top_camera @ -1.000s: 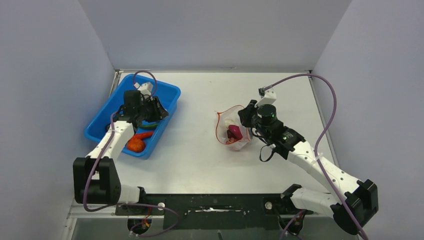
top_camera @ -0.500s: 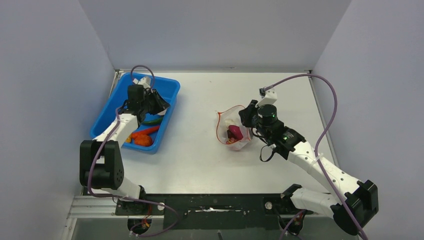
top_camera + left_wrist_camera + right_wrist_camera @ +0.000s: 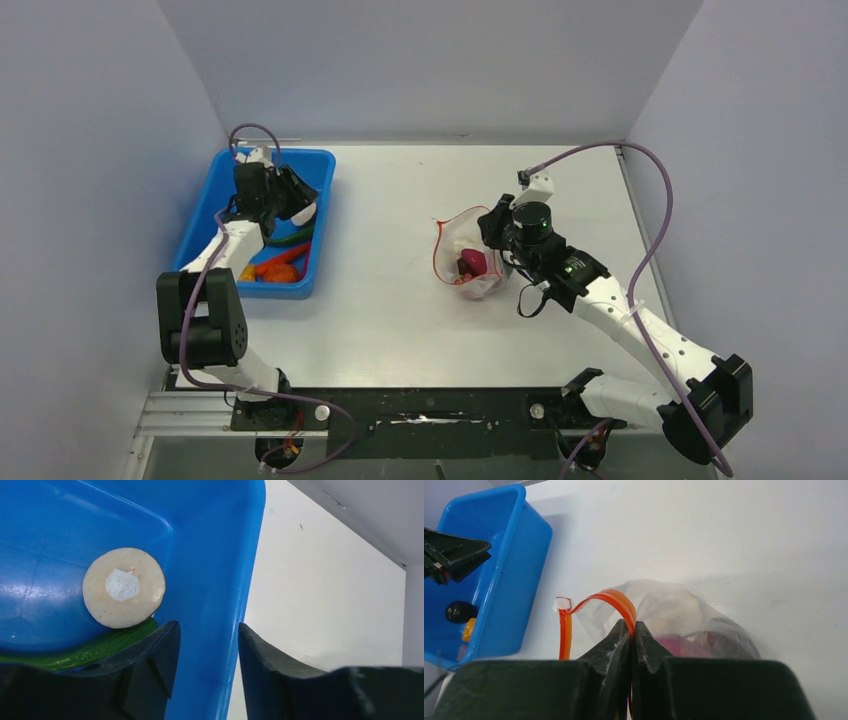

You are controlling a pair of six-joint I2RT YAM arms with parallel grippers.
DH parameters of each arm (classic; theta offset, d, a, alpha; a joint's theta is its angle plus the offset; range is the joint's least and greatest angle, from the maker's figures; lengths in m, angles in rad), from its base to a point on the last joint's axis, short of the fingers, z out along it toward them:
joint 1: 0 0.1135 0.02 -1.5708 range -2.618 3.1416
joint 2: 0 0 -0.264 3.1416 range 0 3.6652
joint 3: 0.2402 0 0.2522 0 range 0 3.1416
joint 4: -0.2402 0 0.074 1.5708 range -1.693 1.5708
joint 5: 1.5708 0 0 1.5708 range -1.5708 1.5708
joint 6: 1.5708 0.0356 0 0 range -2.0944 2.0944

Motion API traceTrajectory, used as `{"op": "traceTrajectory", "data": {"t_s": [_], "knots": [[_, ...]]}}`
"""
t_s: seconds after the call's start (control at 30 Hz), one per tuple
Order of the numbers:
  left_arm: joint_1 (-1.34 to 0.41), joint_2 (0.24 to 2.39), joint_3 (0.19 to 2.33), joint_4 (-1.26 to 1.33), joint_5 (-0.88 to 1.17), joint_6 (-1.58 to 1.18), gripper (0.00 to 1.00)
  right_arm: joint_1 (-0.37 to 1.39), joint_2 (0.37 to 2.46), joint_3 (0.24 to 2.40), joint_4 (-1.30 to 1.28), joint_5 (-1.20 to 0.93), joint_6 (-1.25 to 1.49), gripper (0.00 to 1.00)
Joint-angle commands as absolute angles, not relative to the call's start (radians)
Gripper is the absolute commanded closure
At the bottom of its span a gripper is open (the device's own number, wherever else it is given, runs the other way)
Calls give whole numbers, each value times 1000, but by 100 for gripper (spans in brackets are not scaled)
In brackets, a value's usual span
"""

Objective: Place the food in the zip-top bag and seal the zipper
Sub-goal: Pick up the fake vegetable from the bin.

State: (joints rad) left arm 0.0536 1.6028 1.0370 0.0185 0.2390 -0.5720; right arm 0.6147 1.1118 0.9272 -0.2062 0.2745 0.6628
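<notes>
Left pincer: the left gripper (image 3: 207, 630) was over the inside of the blue bin (image 3: 215, 555), both fingers on the inner side of the right wall.
In the way: nothing; that wall only showed behind the empty gap between the jaws.
Food in bin: a white disc (image 3: 124, 587) lay just ahead of one finger, overlapping a green piece (image 3: 100, 647); an orange piece (image 3: 275, 270) and a dark piece (image 3: 458, 611) lay nearer the bin's front.
Right pincer: the right gripper (image 3: 633, 627) was clenched on the zipper (image 3: 616, 600).
Bag: the zip-top bag (image 3: 674, 605) sat mid-table (image 3: 400, 200), well apart from the bin, mouth gaping leftward.
Inside bag: a purple piece (image 3: 470, 263).
</notes>
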Motion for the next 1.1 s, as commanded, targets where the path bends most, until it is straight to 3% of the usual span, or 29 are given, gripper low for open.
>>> {"op": "traceTrajectory", "data": {"t_s": [0.0, 0.07, 0.23, 0.33, 0.6, 0.73, 1.07], "knots": [[69, 1536, 1092, 61, 196, -554, 49, 611, 1112, 981, -184, 309, 671, 100], [92, 1533, 1084, 65, 182, -579, 44, 610, 1113, 978, -188, 309, 675, 100], [147, 1582, 1092, 87, 215, -607, 44, 612, 1115, 976, -192, 301, 686, 100], [153, 1624, 1127, 96, 283, -485, 43, 614, 1120, 985, -196, 295, 688, 100], [186, 1802, 1272, -56, 376, -292, 31, 626, 1111, 986, -212, 309, 691, 100], [199, 1915, 1375, -175, 452, -260, 30, 628, 1113, 992, -219, 329, 677, 100], [204, 1985, 1366, -105, 512, -281, 29, 630, 1145, 1005, -202, 317, 674, 100]]}}
